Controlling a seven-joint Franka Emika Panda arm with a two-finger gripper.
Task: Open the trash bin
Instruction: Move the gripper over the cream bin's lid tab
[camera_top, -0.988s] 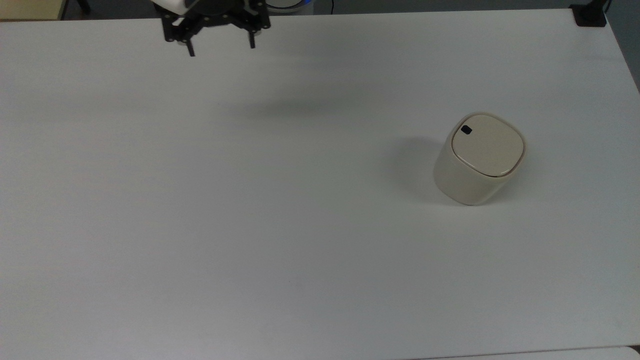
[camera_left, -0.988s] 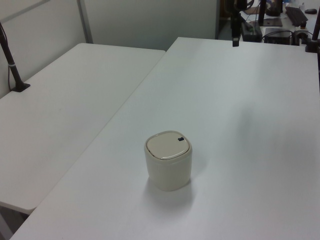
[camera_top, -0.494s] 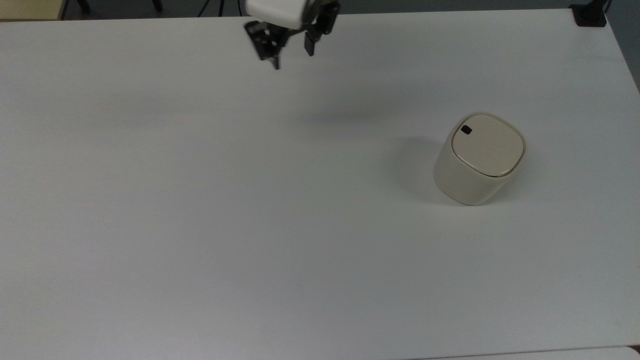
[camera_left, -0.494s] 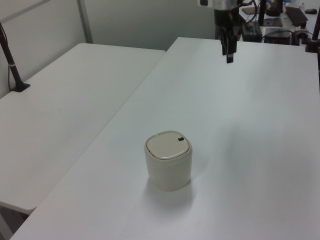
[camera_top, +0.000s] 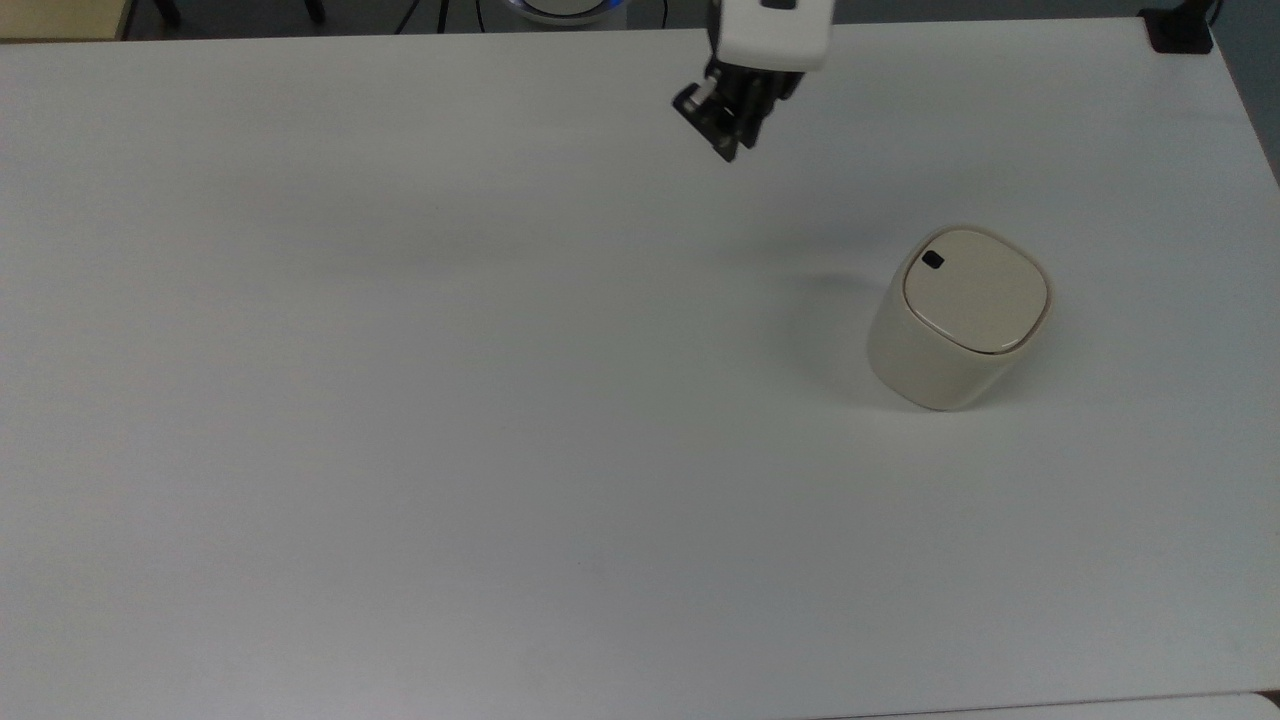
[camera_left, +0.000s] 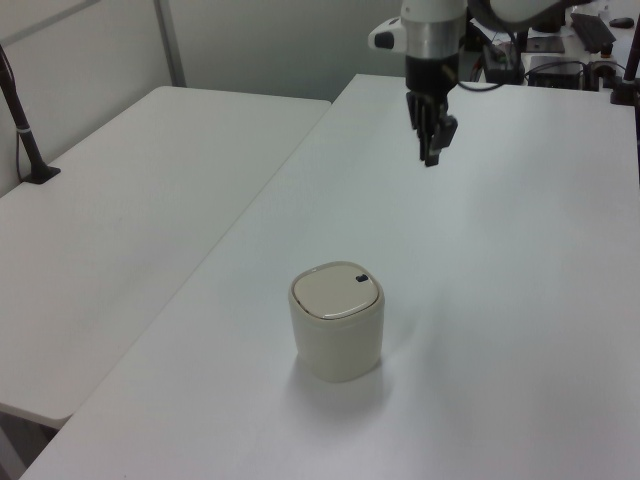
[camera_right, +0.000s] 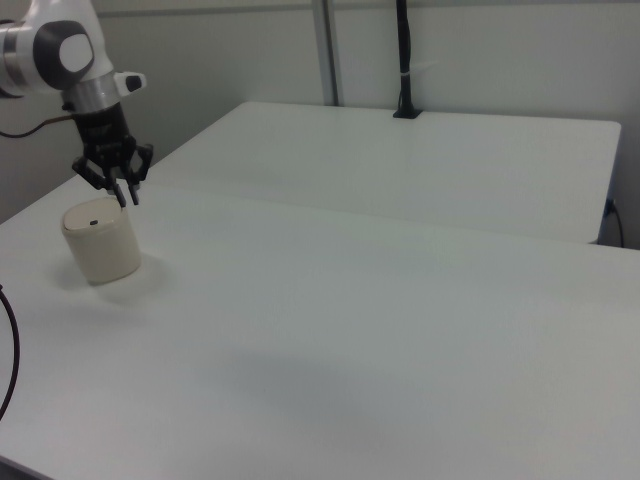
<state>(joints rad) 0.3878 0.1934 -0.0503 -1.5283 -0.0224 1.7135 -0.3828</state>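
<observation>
Your white table (camera_top: 400, 400), a second table (camera_left: 120, 200) beside it, grey partition walls behind, trash bin (camera_top: 958, 318) lid down at the top view's right, gripper (camera_right: 126, 194) hanging mostly closed above the tabletop, well apart from it.

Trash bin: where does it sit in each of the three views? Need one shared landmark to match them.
Top view: trash bin right of centre on the white table, lid closed.
Left view: bin low, just right of centre, the tool above it in the picture.
Right view: bin at far left, mid-height, the tool just above it.
Shared landmark: the black button at the lid's rim, towards the tool in the top and left views.
</observation>
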